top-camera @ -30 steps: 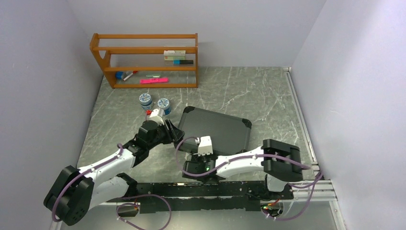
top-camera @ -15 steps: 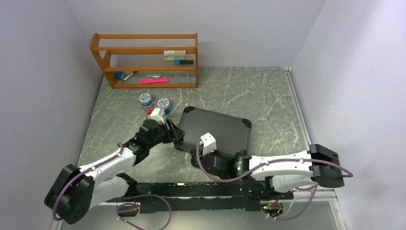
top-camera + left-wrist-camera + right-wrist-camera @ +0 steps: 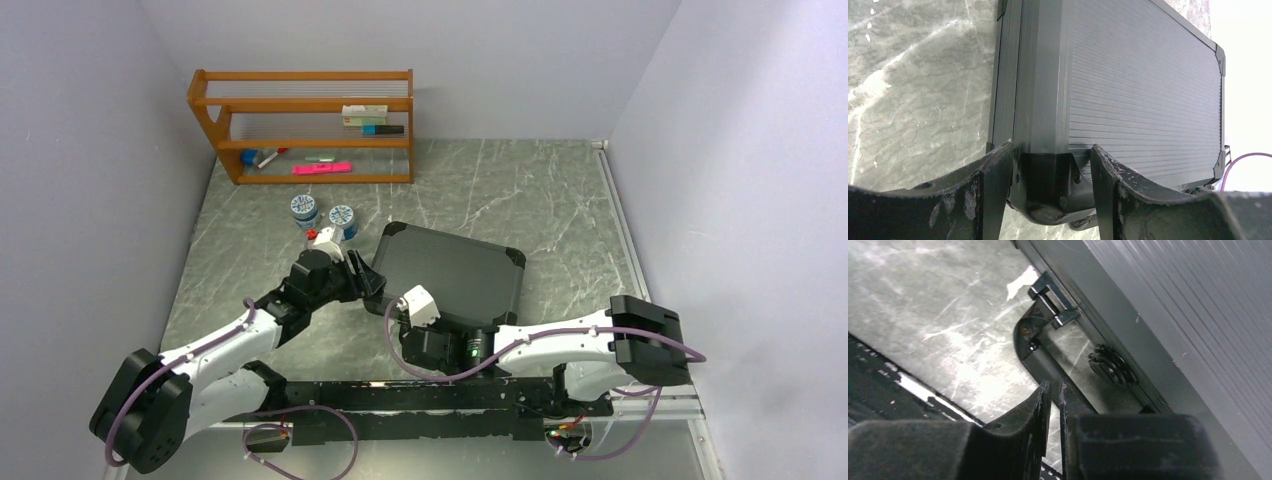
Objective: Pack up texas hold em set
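Our closed briefcase (image 3: 450, 270) sits flat mid-table (image 3: 560, 200), rigid and probably hefty, so left gripper (image 3: 1050, 152) pinches its left corner while right gripper (image 3: 1054, 390), fingers pressed together, hovers by the handle (image 3: 1040, 365), our best grab.

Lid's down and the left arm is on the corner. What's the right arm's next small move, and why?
Probably nudge the right gripper forward to press the latch flat: it sticks out from the closed briefcase beside the handle, while the left gripper braces the corner.
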